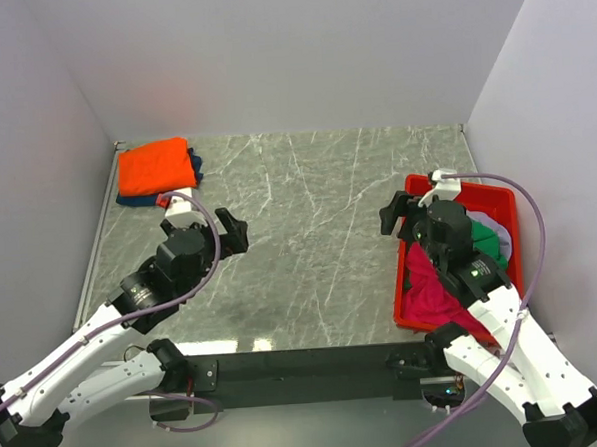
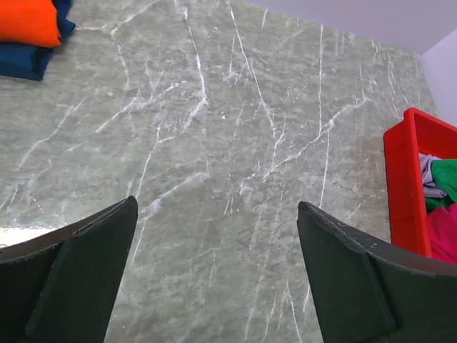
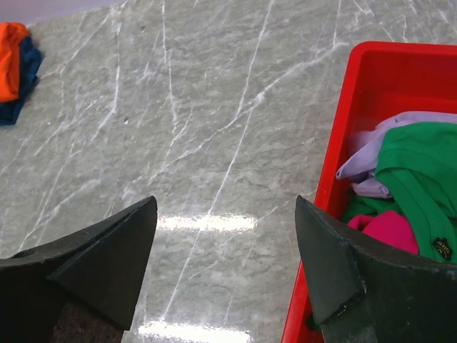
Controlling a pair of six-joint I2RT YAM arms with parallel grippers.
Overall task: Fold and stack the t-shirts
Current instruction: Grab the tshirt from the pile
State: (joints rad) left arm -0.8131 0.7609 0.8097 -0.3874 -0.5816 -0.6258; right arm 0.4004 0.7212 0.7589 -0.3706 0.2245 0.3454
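Observation:
A folded orange t-shirt (image 1: 155, 167) lies on a folded navy blue t-shirt (image 1: 137, 199) at the table's far left corner; both also show in the left wrist view, orange t-shirt (image 2: 27, 21) over navy t-shirt (image 2: 28, 61). The red bin (image 1: 405, 268) at the right holds crumpled green (image 3: 421, 175), magenta (image 3: 389, 229) and pale lilac (image 3: 368, 161) t-shirts. My left gripper (image 1: 234, 232) hangs open over bare table, nothing between its fingers (image 2: 100, 250). My right gripper (image 1: 403, 216) is open above the bin's left wall, empty.
The marble tabletop (image 1: 310, 243) is walled in by white panels at the back and both sides. The bin stands against the right wall. The arms' black base bar (image 1: 306, 363) runs along the near edge.

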